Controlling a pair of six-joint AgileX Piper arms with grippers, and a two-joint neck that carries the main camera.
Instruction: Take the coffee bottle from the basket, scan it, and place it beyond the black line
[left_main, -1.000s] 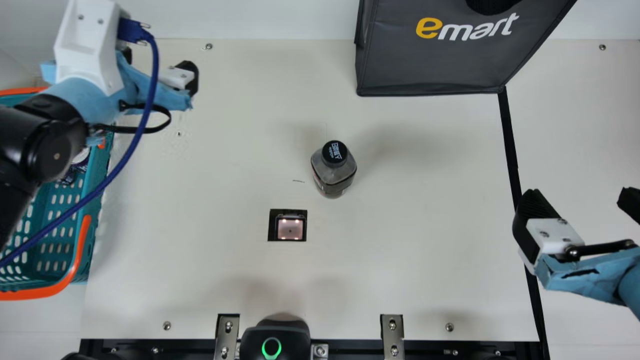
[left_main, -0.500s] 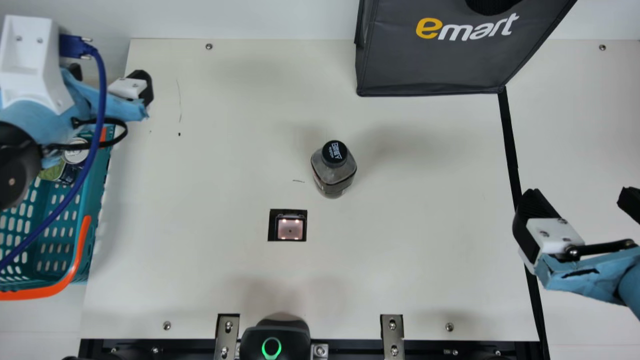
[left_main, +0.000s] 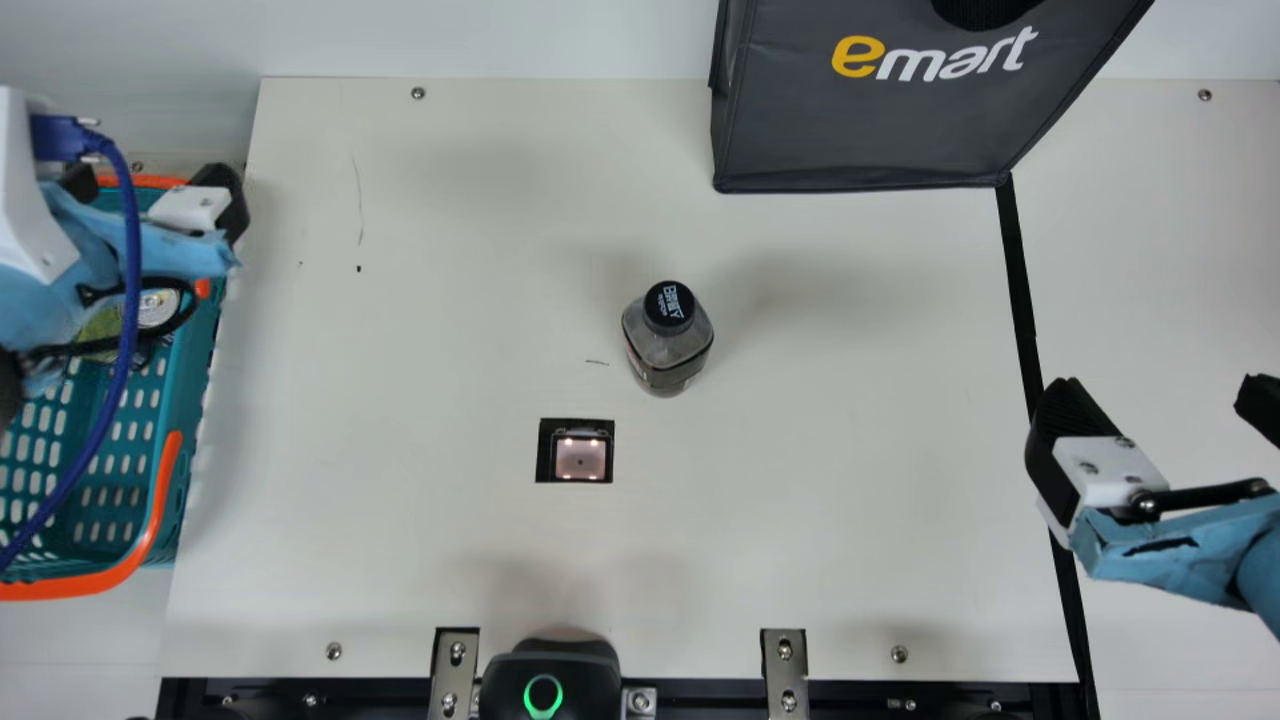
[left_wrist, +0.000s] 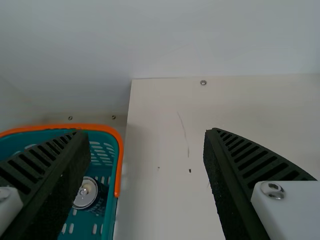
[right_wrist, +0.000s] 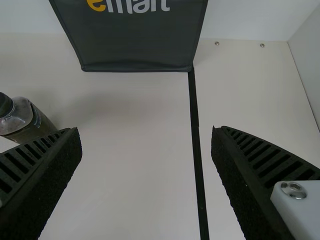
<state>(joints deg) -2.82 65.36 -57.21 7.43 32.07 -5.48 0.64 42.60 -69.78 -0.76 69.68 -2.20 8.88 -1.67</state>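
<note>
The bag stands at the far side of the bench, with the basket at its left side. The black line runs from the bag's corner toward the near edge. The left hand, open wide and empty, hangs over the basket's far end. The right hand, also wide open with nothing in it, is over the line. The bottle stands upright on the bench, just beyond the scanner, between basket and line. Its long axis is vertical, and it lies to the right hand's left, slightly farther out. The right hand looks the nearer, so the carry across probably falls to it; whether the scan is done I cannot tell.
</note>
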